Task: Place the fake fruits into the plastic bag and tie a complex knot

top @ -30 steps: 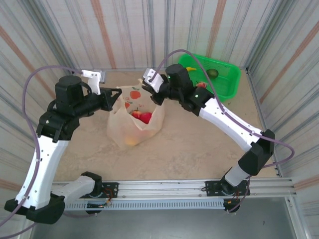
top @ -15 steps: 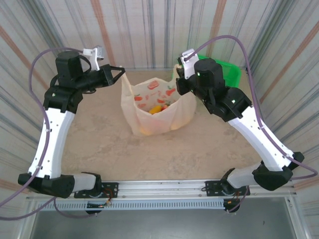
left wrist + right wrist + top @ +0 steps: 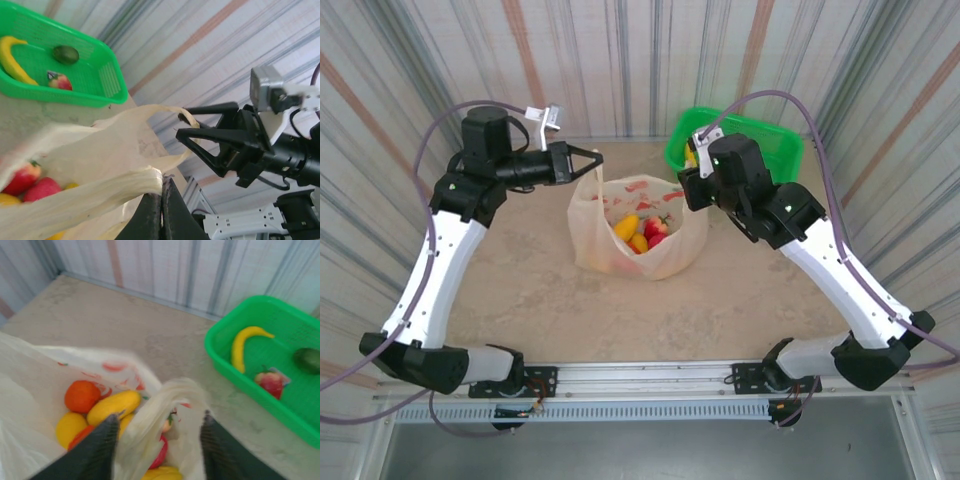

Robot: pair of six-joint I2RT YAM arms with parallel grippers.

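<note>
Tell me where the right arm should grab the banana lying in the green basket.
Take the banana across the middle of its curve, coming down from above. It lies flat on the floor of the green basket, whose walls block a sideways approach; set the fingers across its narrow width, clear of the red fruit.

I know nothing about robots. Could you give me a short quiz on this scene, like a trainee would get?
1. The left jaws are shut on: A) an orange, B) a handle of the plastic bag, C) nothing?
2. True or false: the green basket is empty.
3. How many fruits lie in the basket?
Key: 1 B. 2 False. 3 Three: banana, red fruit, avocado.
</note>
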